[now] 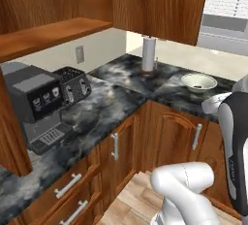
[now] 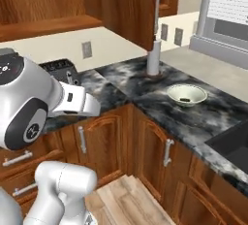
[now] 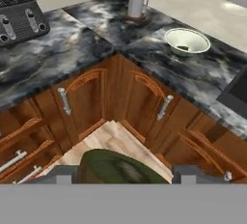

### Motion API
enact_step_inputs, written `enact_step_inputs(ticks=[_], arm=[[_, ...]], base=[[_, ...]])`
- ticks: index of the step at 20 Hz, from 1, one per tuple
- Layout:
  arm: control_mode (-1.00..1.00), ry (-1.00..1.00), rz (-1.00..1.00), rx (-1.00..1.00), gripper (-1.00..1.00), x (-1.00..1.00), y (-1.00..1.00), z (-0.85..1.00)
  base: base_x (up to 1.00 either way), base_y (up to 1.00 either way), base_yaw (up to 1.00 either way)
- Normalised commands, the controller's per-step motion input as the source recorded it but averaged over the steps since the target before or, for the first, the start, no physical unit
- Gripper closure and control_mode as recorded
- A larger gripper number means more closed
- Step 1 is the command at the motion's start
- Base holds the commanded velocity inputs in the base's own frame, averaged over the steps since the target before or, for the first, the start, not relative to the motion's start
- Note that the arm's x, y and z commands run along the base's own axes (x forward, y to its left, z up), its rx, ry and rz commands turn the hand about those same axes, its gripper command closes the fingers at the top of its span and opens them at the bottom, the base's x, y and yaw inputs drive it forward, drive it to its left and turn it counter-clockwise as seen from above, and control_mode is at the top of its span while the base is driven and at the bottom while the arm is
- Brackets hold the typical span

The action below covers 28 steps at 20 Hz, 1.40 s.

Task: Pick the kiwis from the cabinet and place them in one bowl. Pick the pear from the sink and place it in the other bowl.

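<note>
A dull olive-brown oval kiwi [image 3: 120, 167] is sitting clamped between the two dark finger tips of the gripper [image 3: 124, 174] at the bottom centre of the hand view. A round off-white bowl [image 3: 187, 41] is resting on the black marbled counter [image 3: 87, 44] in the upper right, with a small dark fruit [image 3: 183, 49] lying inside.

bowl [image 2: 186, 94] on the counter [image 2: 145, 93], right of the toaster [image 2: 60, 69].
</note>
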Motion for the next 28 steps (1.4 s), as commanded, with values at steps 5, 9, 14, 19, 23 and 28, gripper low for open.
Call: enact_step_inputs(ticks=[5,9,14,19,23,28], arm=[[1.00,0.00,0.00,0.00,1.00,0.00,0.00,0.00],[1.00,0.00,0.00,0.00,1.00,0.00,0.00,0.00],[1.00,0.00,0.00,0.00,1.00,0.00,0.00,0.00],[1.00,0.00,0.00,0.00,1.00,0.00,0.00,0.00],[1.00,0.00,0.00,0.00,1.00,0.00,0.00,0.00],[1.00,0.00,0.00,0.00,1.00,0.00,0.00,0.00]], base=[[0.26,-0.08,-0.78],[0.38,-0.28,-0.72],[0.54,-0.38,-0.65],[0.79,-0.33,-0.48],[0.80,-0.03,-0.33],[0.61,0.00,-0.19]])
